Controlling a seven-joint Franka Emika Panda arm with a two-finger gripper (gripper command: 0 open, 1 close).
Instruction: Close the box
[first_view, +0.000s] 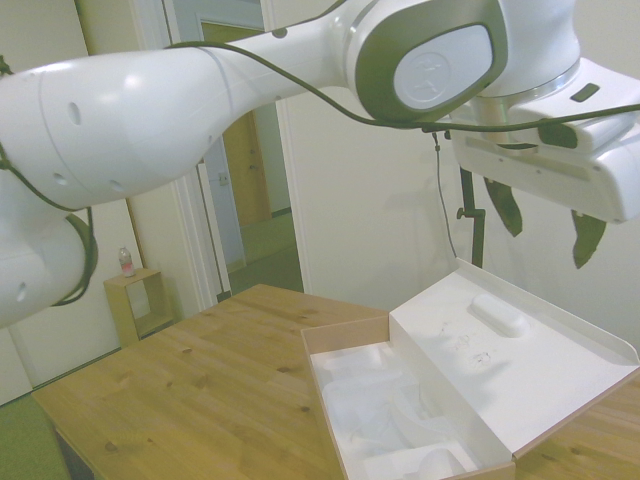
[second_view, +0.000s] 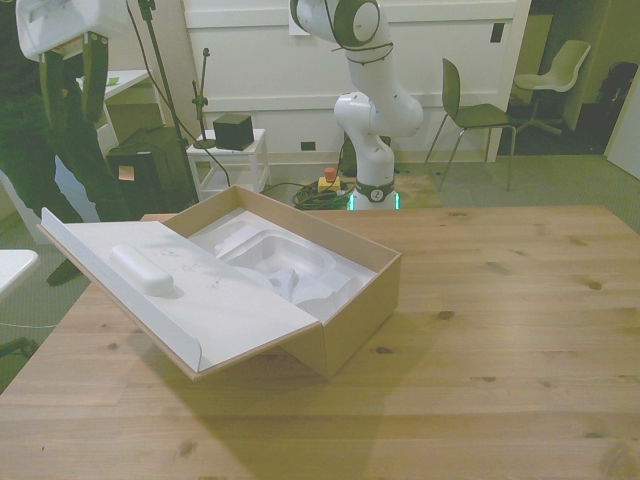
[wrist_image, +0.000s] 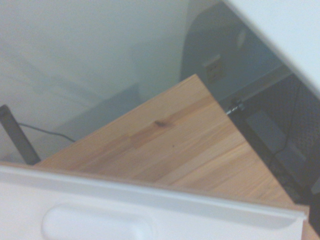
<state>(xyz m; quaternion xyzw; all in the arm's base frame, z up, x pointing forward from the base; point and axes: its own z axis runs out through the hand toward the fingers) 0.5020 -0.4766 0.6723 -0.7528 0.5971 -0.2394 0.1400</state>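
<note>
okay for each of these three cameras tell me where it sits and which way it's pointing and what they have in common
Side view: stands off one side of the table, looking across the open box; the white arm fills the top, its pincer open, high above the lid.
Front view: across the table, facing the robot's base; the pincer shows at the front view's top left.
Wrist view: on the wrist, looking down past the lid's edge to the table; none of the robot shows.
Shared: all three show the lid's oval bump.
</note>
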